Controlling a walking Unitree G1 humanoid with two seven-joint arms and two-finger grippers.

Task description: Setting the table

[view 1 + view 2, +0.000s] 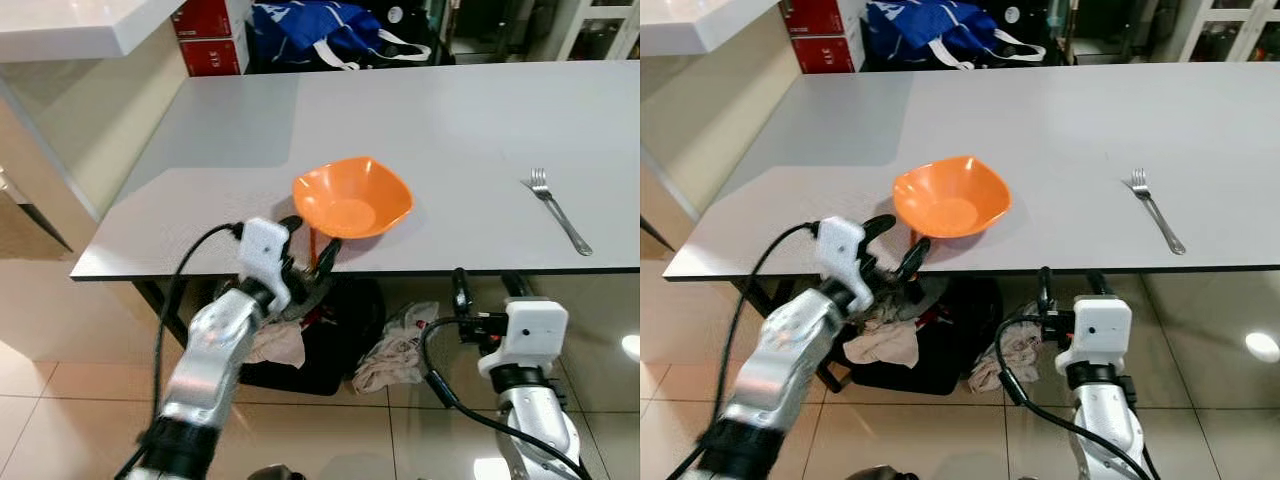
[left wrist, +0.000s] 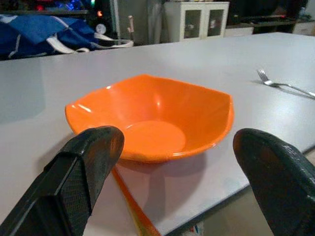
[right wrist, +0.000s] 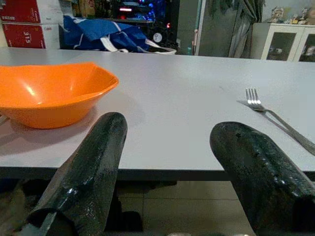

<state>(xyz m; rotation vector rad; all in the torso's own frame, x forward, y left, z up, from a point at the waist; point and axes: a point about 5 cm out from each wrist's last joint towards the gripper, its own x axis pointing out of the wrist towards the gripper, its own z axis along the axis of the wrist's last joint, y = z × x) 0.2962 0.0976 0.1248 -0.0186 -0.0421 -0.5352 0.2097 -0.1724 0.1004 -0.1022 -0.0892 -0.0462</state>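
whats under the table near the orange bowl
Below the table edge by the orange bowl lie crumpled cloths on the tiled floor beside a dark bin-like shape. The tabletop and left pincer cover the rest.

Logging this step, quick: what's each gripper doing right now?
Left gripper: open, empty, at the table's near edge just short of the orange bowl.
Right gripper: open, empty, just in front of the table edge.

1. A pale grey table (image 1: 420,120) spans the upper and middle frame.
2. An orange bowl (image 1: 352,198) sits near its front edge, left of centre.
3. A slim orange stick (image 1: 313,246) lies under the bowl's near side.
4. A metal fork (image 1: 558,210) lies at right, well apart.
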